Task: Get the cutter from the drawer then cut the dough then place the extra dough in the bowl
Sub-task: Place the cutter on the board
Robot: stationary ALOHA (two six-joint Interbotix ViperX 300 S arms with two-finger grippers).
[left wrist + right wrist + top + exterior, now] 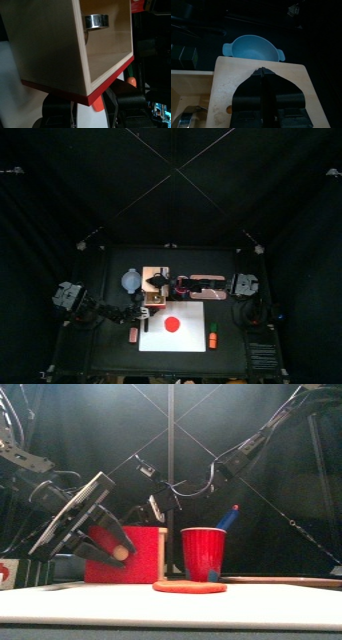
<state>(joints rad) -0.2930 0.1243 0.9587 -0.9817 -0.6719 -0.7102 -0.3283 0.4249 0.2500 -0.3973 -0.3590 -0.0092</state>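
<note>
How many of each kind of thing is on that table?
Wooden box: 1
Metal cutter: 1
Bowl: 1
Red cup: 1
Blue knife: 1
Dough disc: 1
White board: 1
Small toy foods: 2
Total: 9

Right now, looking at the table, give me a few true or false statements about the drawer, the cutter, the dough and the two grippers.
1. The drawer is open and the metal cutter lies inside it. True.
2. The dough is in the bowl. False: the red disc lies on the white cutting board, and the bowl looks empty.
3. The right gripper rests on top of the wooden box. True.
4. The left gripper holds the cutter. False: it is shut on the red drawer front, and the cutter is untouched.
</note>
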